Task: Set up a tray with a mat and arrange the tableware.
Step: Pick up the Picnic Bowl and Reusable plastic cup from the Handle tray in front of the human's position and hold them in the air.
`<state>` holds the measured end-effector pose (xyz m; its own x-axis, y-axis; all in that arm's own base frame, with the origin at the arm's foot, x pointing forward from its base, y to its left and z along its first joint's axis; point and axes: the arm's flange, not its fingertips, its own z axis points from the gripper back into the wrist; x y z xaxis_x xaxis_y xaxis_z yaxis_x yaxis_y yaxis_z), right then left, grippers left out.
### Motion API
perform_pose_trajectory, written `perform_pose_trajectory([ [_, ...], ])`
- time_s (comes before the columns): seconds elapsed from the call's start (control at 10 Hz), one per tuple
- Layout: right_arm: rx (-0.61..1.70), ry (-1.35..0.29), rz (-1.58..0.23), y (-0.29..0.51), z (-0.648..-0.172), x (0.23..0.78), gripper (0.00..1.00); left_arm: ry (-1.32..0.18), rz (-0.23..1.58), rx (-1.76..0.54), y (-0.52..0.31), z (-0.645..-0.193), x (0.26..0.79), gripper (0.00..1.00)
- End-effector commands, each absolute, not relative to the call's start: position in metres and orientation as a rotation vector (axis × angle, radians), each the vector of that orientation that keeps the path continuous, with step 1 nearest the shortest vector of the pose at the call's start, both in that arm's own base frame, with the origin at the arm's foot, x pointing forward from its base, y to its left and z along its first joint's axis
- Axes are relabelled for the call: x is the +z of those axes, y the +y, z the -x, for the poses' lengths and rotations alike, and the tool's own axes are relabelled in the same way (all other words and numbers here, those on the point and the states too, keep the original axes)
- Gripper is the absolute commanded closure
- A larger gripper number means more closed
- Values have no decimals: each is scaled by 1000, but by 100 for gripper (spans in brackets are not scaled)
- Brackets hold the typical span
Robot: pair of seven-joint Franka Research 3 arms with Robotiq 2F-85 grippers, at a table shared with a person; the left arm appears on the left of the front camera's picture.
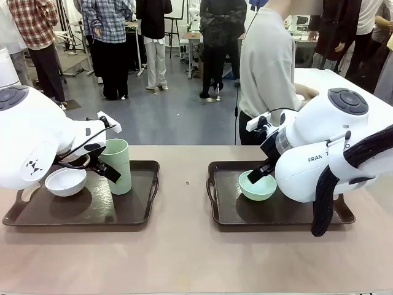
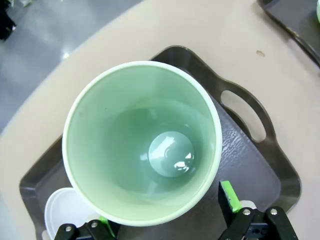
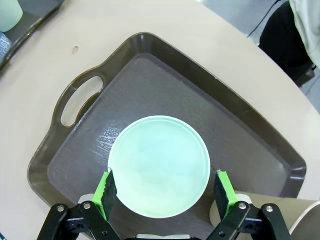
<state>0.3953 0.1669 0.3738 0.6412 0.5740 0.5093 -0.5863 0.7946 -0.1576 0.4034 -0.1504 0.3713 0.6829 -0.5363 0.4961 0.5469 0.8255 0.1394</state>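
A pale green cup [image 1: 117, 165] stands upright on the left brown tray [image 1: 142, 203], next to a white bowl [image 1: 66, 180]. My left gripper [image 1: 107, 169] is open, its fingers on either side of the cup. From the left wrist the cup [image 2: 142, 142] is seen from above between the green pads [image 2: 227, 194], with the white bowl [image 2: 65, 212] beside it. A mint green bowl [image 1: 257, 185] sits on the right tray [image 1: 222, 206]. My right gripper [image 3: 164, 189] is open and straddles this bowl [image 3: 159, 165]. A brown cup's rim [image 3: 285, 217] shows close by. The mat is out of view.
A person in a grey top [image 1: 267, 67] stands at the table's far side, behind the right tray. The two trays lie apart, with bare tan tabletop [image 1: 184, 184] between them and along the front edge. Other people stand farther back.
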Motion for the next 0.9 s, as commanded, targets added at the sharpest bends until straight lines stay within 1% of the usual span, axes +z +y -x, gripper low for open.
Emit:
perform_pose_trajectory([
  [0.0,661,-573,-23,167,-395,374,0,-550,21,-607,-150,-403,371,0],
  [0.1,574,-550,-36,159,-398,375,0,-550,21,-607,-150,-403,371,0],
  [0.3,530,-547,-67,161,-369,398,0,-540,6,-595,-134,-377,391,0],
  [0.4,507,-501,-67,165,-346,414,0,-516,-4,-589,-131,-359,403,0],
  [0.5,505,-412,-85,163,-314,426,0,-476,-9,-577,-123,-336,418,0],
  [0.7,484,-308,-58,142,-251,427,0,-399,45,-582,-110,-285,435,0],
  [0.8,449,-267,-36,134,-229,419,0,-365,103,-612,-109,-264,442,0],
])
